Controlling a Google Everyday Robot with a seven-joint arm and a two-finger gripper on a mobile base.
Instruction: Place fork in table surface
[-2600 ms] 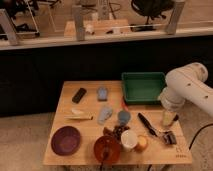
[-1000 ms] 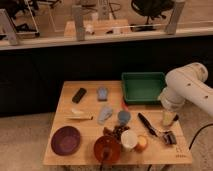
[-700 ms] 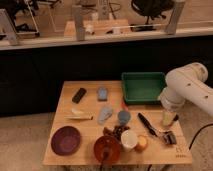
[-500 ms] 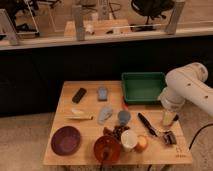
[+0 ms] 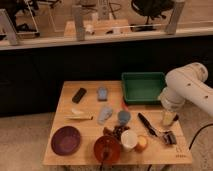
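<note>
The light-brown wooden table surface (image 5: 85, 105) fills the middle of the camera view and carries several objects. I cannot pick out the slim silver fork among them; it is hidden or too faint to tell. My white arm (image 5: 189, 92) reaches in from the right, over the table's right edge. My gripper (image 5: 169, 118) hangs below the arm, just in front of the green tray (image 5: 145, 88) and above the black brush (image 5: 149, 125).
On the table are a black block (image 5: 79, 95), two blue-grey items (image 5: 102, 93) (image 5: 105, 114), a flat pale-yellow item (image 5: 79, 116), a blue cup (image 5: 123, 117), a purple bowl (image 5: 66, 140), a red-brown bowl (image 5: 106, 148), a white cup (image 5: 129, 140) and an orange fruit (image 5: 142, 144).
</note>
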